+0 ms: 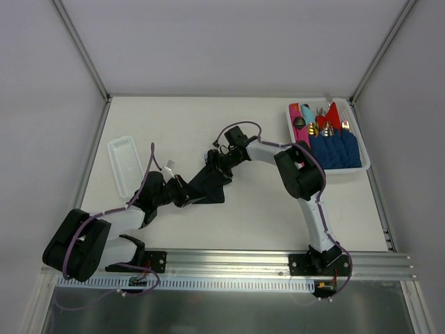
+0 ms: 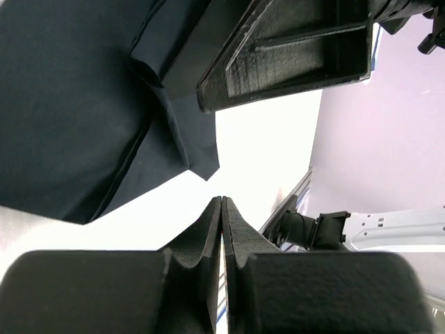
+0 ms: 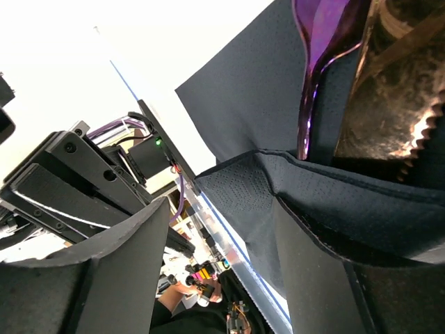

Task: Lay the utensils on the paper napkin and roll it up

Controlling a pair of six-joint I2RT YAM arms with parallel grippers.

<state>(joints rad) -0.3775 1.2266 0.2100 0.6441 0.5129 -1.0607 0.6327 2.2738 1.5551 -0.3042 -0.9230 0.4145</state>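
Dark paper napkin [image 1: 213, 191] — folded (utensils [image 3: 314, 76] inside).

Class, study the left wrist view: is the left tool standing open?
No, the left tool is shut, its two sides pressed together along a thin seam.

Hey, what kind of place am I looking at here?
Probably a robotics lab test cell, not a dining room: a left arm and right arm bolted to an aluminium rail, white panel walls boxing in the table, and a bin of rolled blue napkins.
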